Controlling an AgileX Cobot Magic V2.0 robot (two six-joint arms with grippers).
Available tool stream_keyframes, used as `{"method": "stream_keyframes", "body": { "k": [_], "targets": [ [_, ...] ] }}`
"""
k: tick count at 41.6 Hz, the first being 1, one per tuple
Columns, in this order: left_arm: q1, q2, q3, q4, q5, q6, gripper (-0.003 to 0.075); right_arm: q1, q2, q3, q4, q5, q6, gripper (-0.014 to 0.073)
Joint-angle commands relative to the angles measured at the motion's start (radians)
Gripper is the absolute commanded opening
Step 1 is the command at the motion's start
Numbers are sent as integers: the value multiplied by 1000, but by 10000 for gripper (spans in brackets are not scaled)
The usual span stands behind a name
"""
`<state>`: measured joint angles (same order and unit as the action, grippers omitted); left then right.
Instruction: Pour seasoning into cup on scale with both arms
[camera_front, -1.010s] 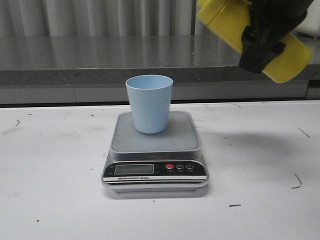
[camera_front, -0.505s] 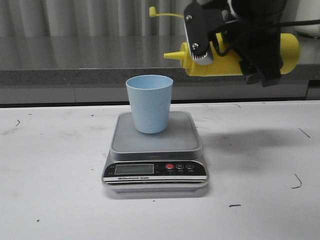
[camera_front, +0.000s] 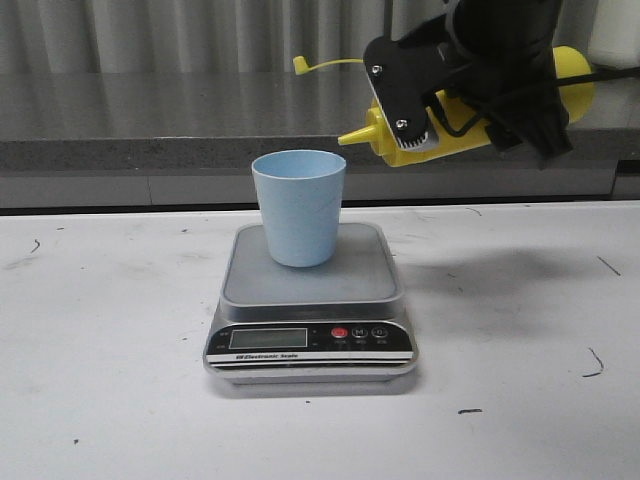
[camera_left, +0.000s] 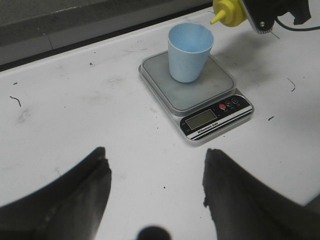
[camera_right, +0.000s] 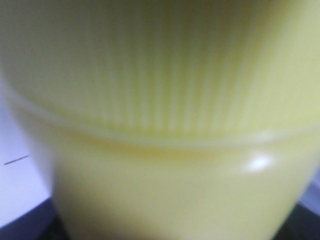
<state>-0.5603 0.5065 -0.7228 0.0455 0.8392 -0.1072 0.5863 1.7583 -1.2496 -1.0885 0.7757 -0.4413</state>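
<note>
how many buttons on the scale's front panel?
3. All sit in a row right of the display on the scale: a red button, then two dark buttons further right. None looks hidden.

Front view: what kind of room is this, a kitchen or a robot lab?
Probably a robot test bench, not a kitchen. A scuffed white table holds only a digital scale with a blue cup, a black right gripper tips a yellow squeeze bottle, and grey curtains hang behind.

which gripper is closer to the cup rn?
Right. The right gripper holds the yellow bottle just above and beside the cup; the left gripper is open, well back from it.
</note>
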Motion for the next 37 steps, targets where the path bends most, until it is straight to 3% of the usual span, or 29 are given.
{"method": "stream_keyframes", "body": {
  "k": [1,19,37],
  "targets": [
    [-4,5,-26,1,-78,-9,407,-1,-52,-36,-140,19,-14,289],
    [-4,5,-26,1,-78,-9,407,-1,-52,-36,-189,22,30,289],
    [-4,5,-26,1,-78,-9,407,-6,-54,-36,16,-117,441,289]
  ]
}}
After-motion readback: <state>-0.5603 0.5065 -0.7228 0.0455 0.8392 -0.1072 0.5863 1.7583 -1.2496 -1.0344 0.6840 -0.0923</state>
